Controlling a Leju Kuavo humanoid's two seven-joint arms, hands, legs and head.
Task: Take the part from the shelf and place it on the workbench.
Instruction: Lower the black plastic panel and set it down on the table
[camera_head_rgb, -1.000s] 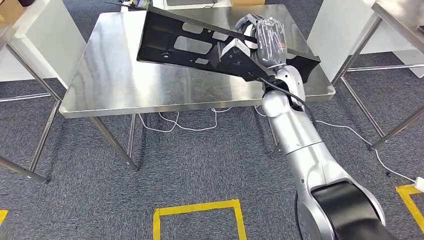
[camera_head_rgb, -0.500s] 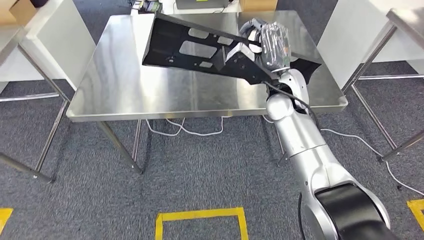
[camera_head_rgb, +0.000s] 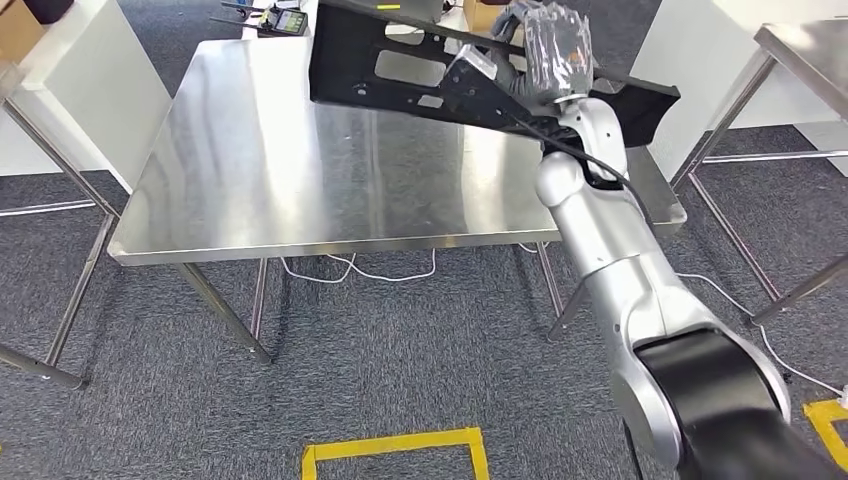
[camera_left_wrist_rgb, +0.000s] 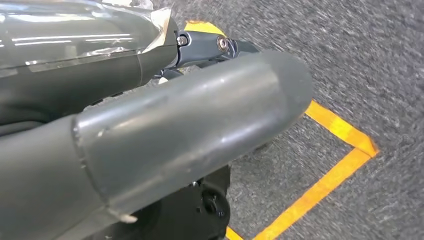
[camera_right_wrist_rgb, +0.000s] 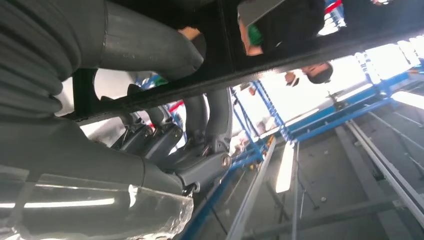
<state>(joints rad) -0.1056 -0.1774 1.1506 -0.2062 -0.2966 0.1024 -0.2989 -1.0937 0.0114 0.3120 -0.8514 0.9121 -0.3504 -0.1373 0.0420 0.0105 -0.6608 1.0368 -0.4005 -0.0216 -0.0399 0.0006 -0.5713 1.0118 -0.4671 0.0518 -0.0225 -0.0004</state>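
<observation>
Right hand (camera_head_rgb: 545, 45) grasps black part (camera_head_rgb: 400, 65) above workbench (camera_head_rgb: 250, 170); left hand's (camera_left_wrist_rgb: 150, 125) fingers unclear

Yellow floor tape (camera_head_rgb: 395, 445) on grey carpet (camera_head_rgb: 380, 340); white cable (camera_head_rgb: 350, 268) beneath.

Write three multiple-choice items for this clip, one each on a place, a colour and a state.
1. Where is the black part?
A. flat on the floor
B. held over the workbench
C. under the workbench

2. What colour is the floor tape?
A. yellow
B. blue
C. white

3. What is the right hand doing?
A. hanging open
B. pressing on the workbench
C. gripping the part

Answers: 1 B, the head view shows it tilted above the steel top; 2 A, the tape is plainly yellow; 3 C, its fingers wrap the part's bar.
</observation>
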